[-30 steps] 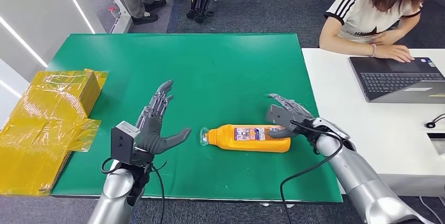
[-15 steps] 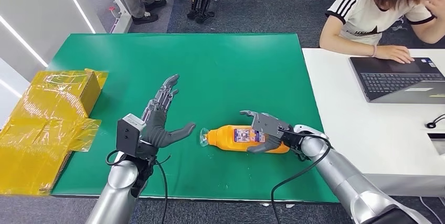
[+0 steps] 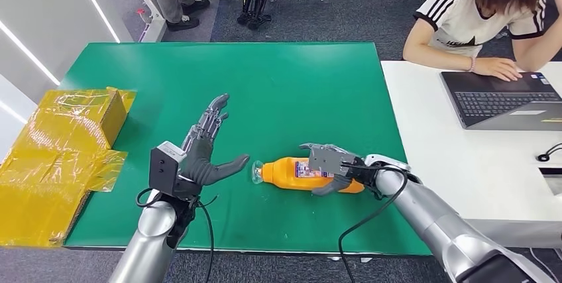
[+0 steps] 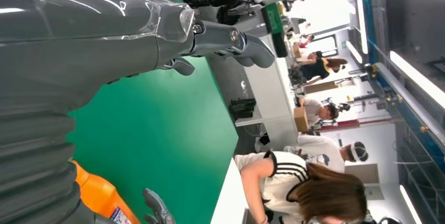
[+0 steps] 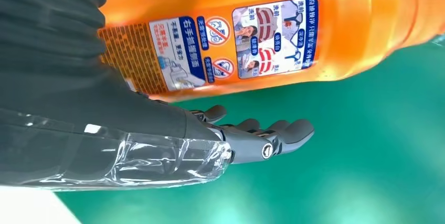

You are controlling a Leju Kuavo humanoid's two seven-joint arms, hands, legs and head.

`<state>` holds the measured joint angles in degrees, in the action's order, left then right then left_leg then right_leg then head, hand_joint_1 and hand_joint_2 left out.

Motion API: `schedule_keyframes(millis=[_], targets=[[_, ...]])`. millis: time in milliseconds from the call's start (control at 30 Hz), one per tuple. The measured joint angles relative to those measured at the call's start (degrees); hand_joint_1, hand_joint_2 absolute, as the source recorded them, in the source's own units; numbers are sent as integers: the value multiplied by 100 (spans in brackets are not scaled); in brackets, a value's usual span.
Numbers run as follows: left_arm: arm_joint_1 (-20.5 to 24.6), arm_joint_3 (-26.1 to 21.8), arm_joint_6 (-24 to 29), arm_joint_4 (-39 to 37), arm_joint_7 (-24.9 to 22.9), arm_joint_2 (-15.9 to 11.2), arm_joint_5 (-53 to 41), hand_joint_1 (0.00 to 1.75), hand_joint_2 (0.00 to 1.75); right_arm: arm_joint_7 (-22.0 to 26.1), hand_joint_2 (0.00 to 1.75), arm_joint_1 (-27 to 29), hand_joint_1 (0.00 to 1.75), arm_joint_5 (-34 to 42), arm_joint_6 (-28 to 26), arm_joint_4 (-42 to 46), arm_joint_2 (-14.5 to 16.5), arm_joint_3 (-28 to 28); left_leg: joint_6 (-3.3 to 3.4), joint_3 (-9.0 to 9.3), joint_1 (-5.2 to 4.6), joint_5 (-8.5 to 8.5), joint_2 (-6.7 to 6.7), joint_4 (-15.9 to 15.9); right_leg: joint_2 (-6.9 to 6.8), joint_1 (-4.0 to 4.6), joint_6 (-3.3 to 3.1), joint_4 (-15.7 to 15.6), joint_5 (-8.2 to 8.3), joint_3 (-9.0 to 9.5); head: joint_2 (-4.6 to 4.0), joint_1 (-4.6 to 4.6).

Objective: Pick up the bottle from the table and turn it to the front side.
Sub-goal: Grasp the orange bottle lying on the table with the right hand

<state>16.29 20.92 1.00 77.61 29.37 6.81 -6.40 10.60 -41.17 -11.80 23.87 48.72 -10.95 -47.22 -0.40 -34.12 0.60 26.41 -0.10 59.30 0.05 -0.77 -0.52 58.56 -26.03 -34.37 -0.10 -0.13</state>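
Lying on its side on my green worktop (image 3: 278, 84), the orange bottle (image 3: 291, 171) points its clear cap toward my left hand (image 3: 202, 157), and its far end sits under my right hand (image 3: 329, 164). My right hand is draped over that end of the bottle: fingers (image 3: 311, 146) stretch along the far side, and the thumb curls along the near side. Whether the fingers press the plastic or only cup around it I cannot tell; in the right wrist view the fingers (image 5: 273, 135) lie stretched out beside the bottle (image 5: 273, 35), with a strip of green showing between them and the orange body. The bottle rests flat on the worktop, not lifted. Its label, a white and blue panel with small pictures and printed text, faces upward and toward my wrist camera.

My left hand holds nothing. It stands upright on edge just beyond the cap, fingers spread and pointing away from me, thumb stretched toward the bottle but not touching it. In the left wrist view a corner of the bottle (image 4: 102, 198) peeks past my ribbed cover.

To my left, a yellow cardboard box (image 3: 59, 157) wrapped in clear film lies at the edge of the worktop. To my right, a person (image 3: 477, 18) in a striped white shirt sits at a white table (image 3: 450, 164) with a laptop (image 3: 507, 101).
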Motion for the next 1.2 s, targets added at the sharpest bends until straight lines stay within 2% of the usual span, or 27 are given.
schedule_keyframes(millis=[367,533,633,800,1000,1200], targets=[[0,6,-12,0,-9,-48,41,0,175,-63,175,-225,0,-116,-1,-78,2,-398,0,-2,-1,0,-1,0,-1,0,0,-1,0,0,0,2],[-10,6,-47,1,-32,-53,101,0,175,-369,175,-427,0,-641,24,-112,0,-657,0,-2,-1,0,-1,1,0,0,0,0,0,0,1,1],[-45,6,-90,2,-61,-55,174,0,175,-577,175,-704,0,-823,312,-145,-29,-905,0,0,-1,-1,0,2,1,0,0,0,0,0,1,1],[-80,6,-189,2,-85,-57,295,0,175,-609,175,-1038,0,-778,696,-263,-114,-1291,0,0,0,-1,-1,2,-1,0,0,0,0,0,1,1],[33,6,-344,-21,-164,-33,390,0,175,-649,175,-1064,0,-746,513,-489,-165,-1589,0,0,-1,-1,-1,4,0,0,0,-1,0,-1,1,1],[26,6,-425,-82,-124,-28,377,0,175,-746,175,-985,0,-830,375,-502,-459,-1712,1,-4,-1,-1,-10,7,-9,-1,0,-2,0,0,0,1]])
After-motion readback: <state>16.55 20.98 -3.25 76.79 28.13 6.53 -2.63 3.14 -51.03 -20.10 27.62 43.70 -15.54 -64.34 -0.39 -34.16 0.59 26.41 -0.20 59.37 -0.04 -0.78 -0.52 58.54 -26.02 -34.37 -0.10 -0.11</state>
